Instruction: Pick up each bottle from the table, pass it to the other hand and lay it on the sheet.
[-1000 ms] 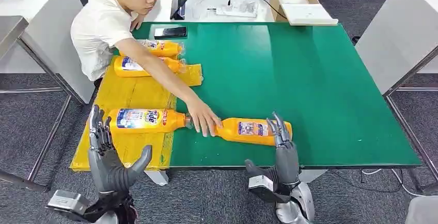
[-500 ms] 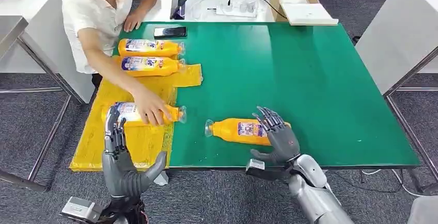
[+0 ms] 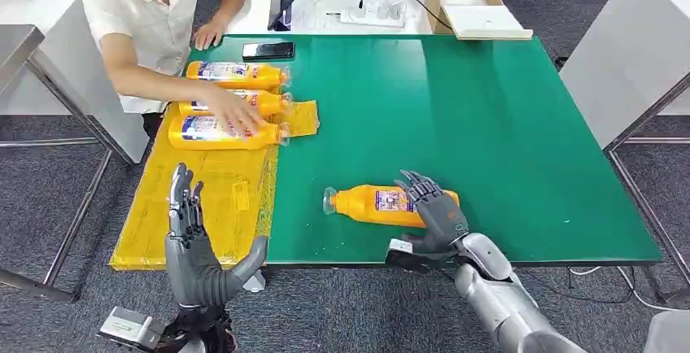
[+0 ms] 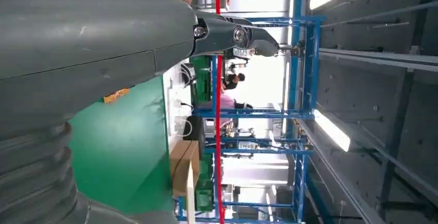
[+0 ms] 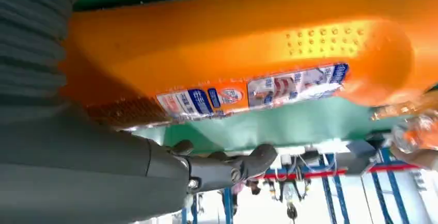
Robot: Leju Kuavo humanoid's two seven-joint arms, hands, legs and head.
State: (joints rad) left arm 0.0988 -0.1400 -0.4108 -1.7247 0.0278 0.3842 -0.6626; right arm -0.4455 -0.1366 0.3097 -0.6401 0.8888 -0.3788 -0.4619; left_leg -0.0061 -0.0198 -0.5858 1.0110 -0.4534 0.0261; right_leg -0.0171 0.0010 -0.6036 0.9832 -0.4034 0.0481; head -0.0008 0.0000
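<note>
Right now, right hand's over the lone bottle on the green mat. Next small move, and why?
Probably close the right hand around the bottle before lifting: its fingers drape over the bottle's base end, which lies flat on the green mat, while the left hand waits open.

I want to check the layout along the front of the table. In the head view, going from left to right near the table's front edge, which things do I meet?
Left hand → yellow sheet → orange bottle lying on the green table → right hand over the bottle's base end.
</note>
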